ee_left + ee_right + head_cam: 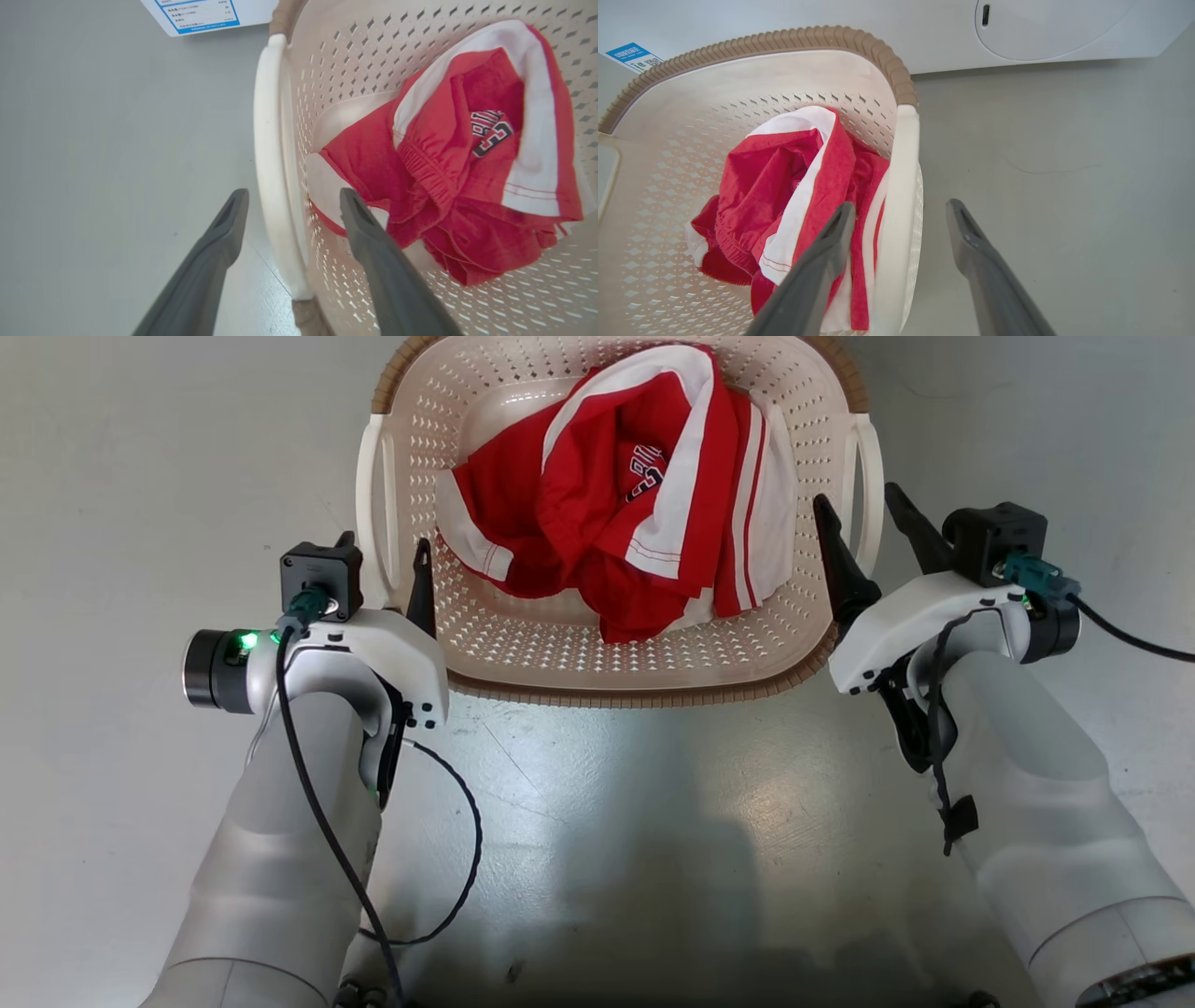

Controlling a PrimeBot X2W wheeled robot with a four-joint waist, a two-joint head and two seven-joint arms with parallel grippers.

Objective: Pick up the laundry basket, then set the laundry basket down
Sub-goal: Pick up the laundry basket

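Cream perforated plastic with a brown ribbed rim: the laundry basket (597,653) sits on the grey floor (140,476) at 12 o'clock in the head view, right in front of the robot. The left gripper (385,543) is at the basket's 9 o'clock and the right gripper (857,497) at its 3 o'clock.

The head view shows both arms and the whole near rim together. The left wrist view shows how the left gripper (294,193) stands: its jaws are released and wide apart, one finger inside the basket and one outside, with the left handle (268,140) running between them. The right wrist view shows the same for the right gripper (901,205), spread across the right handle (901,186), its inner finger in front of the cloth. That view also shows a white washing machine (1017,28) at 12 o'clock beyond the basket, and a blue label (633,53) at 10 o'clock.

Counted: one basket, two white handles, two grippers with four dark fingers in all, and one crumpled red-and-white garment (616,495) lying inside the basket. I count two black cables on each wrist.
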